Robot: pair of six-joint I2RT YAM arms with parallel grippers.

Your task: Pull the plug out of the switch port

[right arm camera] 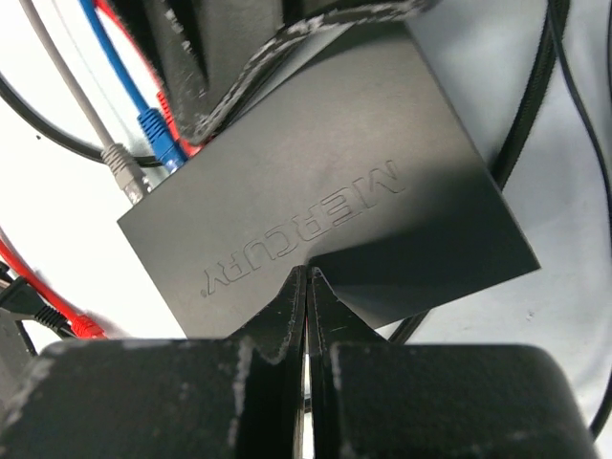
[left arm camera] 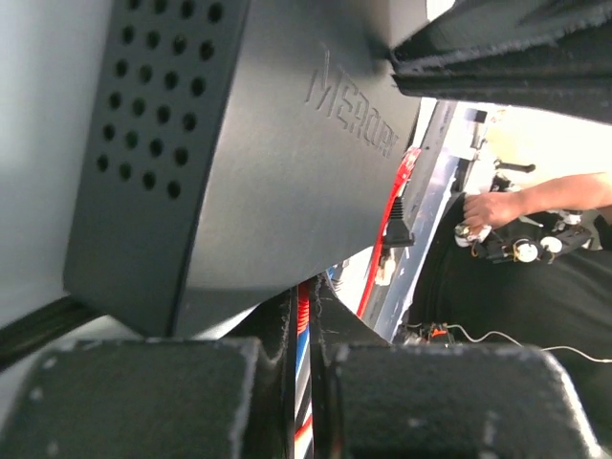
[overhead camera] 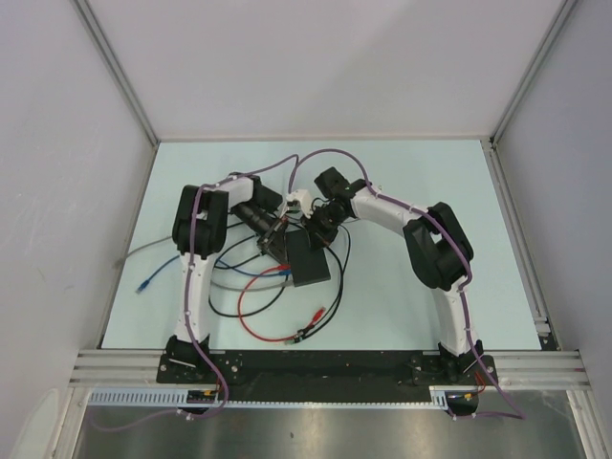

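The switch point(overhead camera: 311, 260) is a flat matte black box marked MERCURY, lying mid-table; it fills the left wrist view point(left arm camera: 268, 143) and the right wrist view point(right arm camera: 325, 182). My left gripper point(overhead camera: 277, 239) is at its left edge, its jaws point(left arm camera: 306, 316) closed to a thin slit with the ribbed red plug point(left arm camera: 304, 308) between the tips. That red plug point(right arm camera: 194, 145) sits beside a blue plug point(right arm camera: 158, 134) and a grey plug point(right arm camera: 122, 170) at the socket edge. My right gripper point(overhead camera: 320, 228) is shut and empty, its tips point(right arm camera: 307, 273) resting on the switch's top.
A red cable point(overhead camera: 258, 306) and a black cable point(overhead camera: 229, 311) loop in front of the switch. A loose blue plug point(overhead camera: 143, 285) and a grey cable point(overhead camera: 143, 251) lie at the left. White walls enclose the table. A person's hand point(left arm camera: 492, 206) shows beyond the table.
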